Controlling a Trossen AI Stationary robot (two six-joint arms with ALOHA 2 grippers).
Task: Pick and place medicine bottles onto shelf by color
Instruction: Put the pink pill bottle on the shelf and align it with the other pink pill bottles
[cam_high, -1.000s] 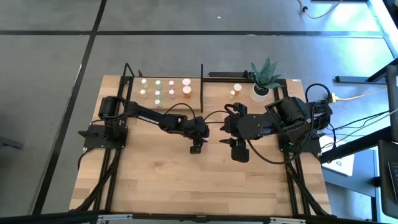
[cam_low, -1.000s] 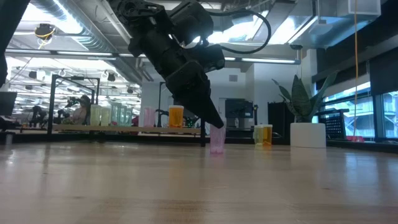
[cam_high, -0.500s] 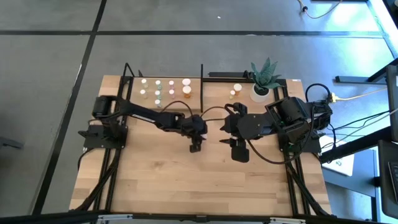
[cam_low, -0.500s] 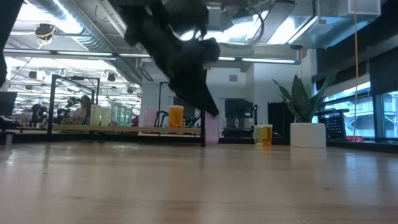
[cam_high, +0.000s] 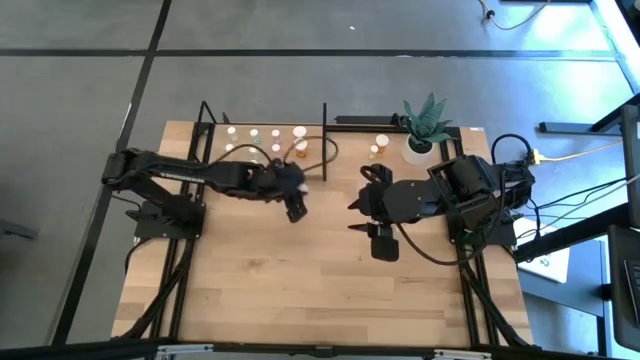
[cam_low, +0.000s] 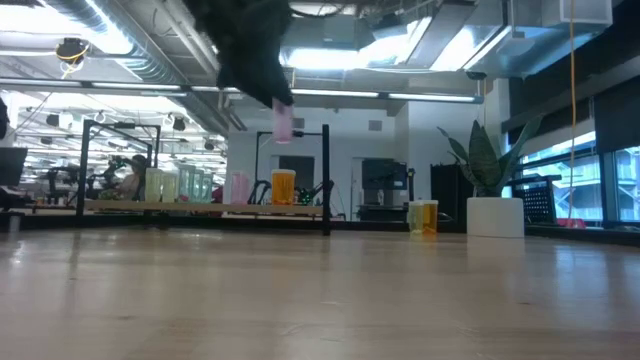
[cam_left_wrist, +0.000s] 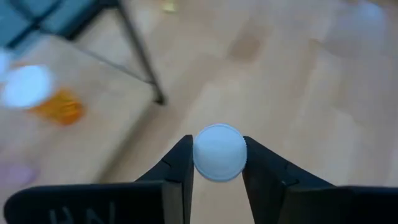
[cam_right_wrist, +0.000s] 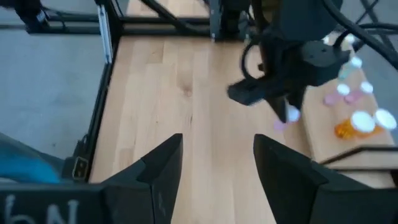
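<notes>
Since the earlier frame, the left gripper (cam_high: 293, 207) has lifted the pink medicine bottle (cam_low: 283, 122) clear of the table and swung toward the shelf (cam_high: 315, 148) along the table's far edge, fingers (cam_left_wrist: 177, 163) pinching its white cap (upright, for sorting). Near the table's middle, the right gripper (cam_high: 363, 208) waits, half-open and empty.

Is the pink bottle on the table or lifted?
Lifted. The left hand grips the pink bottle in the air, well above the table.
</notes>
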